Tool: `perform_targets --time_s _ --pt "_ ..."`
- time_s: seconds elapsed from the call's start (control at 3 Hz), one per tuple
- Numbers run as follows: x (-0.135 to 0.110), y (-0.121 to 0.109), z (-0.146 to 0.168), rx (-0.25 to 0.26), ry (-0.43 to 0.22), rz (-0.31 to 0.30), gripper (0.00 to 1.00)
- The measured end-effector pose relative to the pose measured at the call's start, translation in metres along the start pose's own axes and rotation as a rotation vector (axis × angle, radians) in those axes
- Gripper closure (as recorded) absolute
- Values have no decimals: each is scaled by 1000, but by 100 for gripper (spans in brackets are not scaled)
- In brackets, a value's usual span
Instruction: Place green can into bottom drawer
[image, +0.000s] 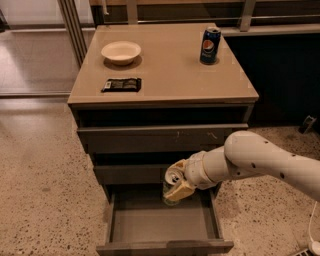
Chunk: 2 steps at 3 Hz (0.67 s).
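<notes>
My gripper (176, 186) is shut on the green can (171, 189), which shows its silver top and a dark green side. It holds the can upright just over the back of the open bottom drawer (162, 246), in front of the middle drawer's front. The white arm reaches in from the right. The bottom drawer is pulled out and its grey floor shows nothing inside. The lower part of the can is partly hidden by my fingers (180, 191).
On the cabinet top (165, 75) stand a white bowl (121, 51), a dark snack packet (121, 84) and a blue Pepsi can (210, 45). The two upper drawers are slightly ajar. Speckled floor lies on both sides; a dark wall is at the right.
</notes>
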<state>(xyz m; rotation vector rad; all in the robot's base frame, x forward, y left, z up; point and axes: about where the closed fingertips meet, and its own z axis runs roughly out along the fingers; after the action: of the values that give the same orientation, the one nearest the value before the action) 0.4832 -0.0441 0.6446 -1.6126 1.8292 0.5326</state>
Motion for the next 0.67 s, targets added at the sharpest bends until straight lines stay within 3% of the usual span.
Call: perform_targets --time_s 0.33,0.67 --pt "19 1 8 14 49 -65 100" --pt "78 2 36 50 110 -152 100"
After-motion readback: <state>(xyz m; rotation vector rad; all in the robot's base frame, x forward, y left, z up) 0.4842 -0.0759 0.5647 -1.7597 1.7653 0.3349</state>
